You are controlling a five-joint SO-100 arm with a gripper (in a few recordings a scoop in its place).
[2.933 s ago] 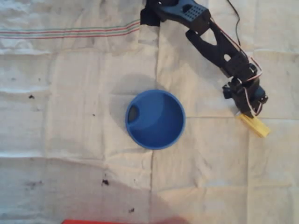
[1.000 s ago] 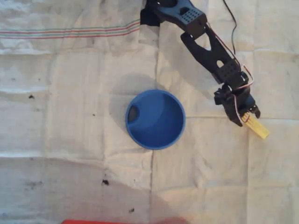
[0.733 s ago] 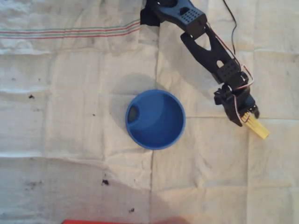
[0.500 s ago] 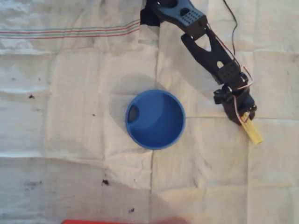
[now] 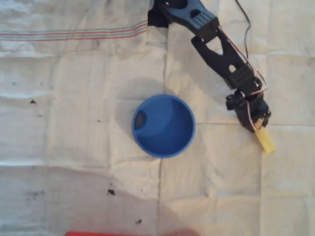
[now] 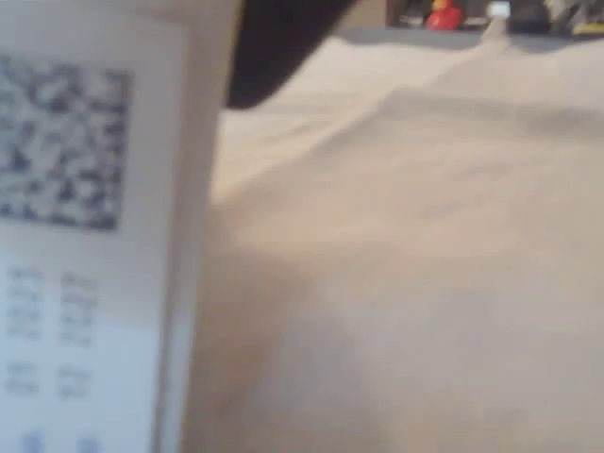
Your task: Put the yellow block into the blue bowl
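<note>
Gripper: sitting over the block's upper end; jaws look closed on it, though the contact itself is hidden by the wrist.
Yellow block: lying toward the cloth's right edge, well apart from the blue bowl, pointing down-right.
Handling: probably light, stiff, smooth; pinching across the narrow sides is looking best.
Risk: end grip may be letting it pivot.
</note>
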